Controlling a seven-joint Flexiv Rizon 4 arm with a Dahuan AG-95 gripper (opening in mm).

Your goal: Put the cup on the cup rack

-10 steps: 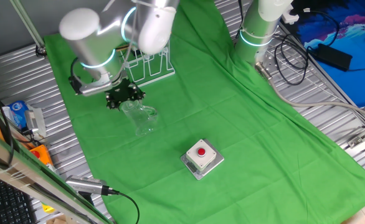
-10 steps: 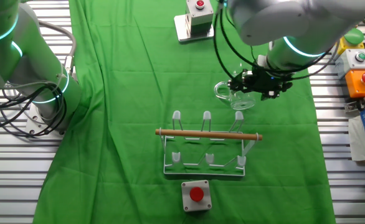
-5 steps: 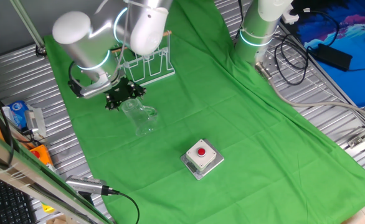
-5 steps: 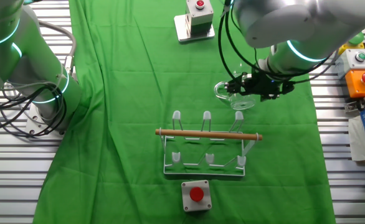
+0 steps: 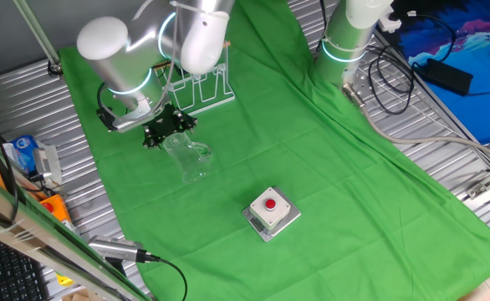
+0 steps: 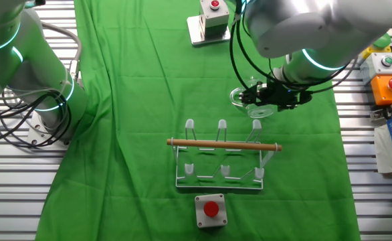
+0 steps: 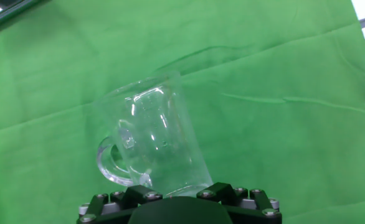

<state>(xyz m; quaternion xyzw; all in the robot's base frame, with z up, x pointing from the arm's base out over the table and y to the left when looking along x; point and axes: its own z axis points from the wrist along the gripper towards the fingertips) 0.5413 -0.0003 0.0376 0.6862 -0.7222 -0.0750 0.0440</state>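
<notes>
- Black gripper [image 5: 163,128] sits low over the green cloth [image 5: 312,167], at the base end of the clear glass cup [image 7: 154,140]; from the hand view the cup fills the space just ahead of it, yet the fingertips are out of sight, so I cannot tell whether it is clamped or loose.
- Clear and colourless, the cup [image 6: 249,100] lies tilted on its side, its small handle [image 7: 111,163] pointing left in the hand view and its open rim toward the far side there.
- In one fixed view the cup [image 5: 191,157] reaches from the gripper toward the near right.
- Just beyond the gripper [image 6: 271,97] stands the cup rack [image 6: 221,155], with thin upright loops and a wooden rod [image 6: 223,143] across its top; cup and rack are apart, not touching.
- Further along the cloth sits a grey box with a red button [image 5: 271,211], well apart from the cup.
- A second button box [image 6: 211,209] lies just beside the rack's near edge in the other fixed view.
- The cloth covers a ribbed metal counter [image 5: 471,251].
</notes>
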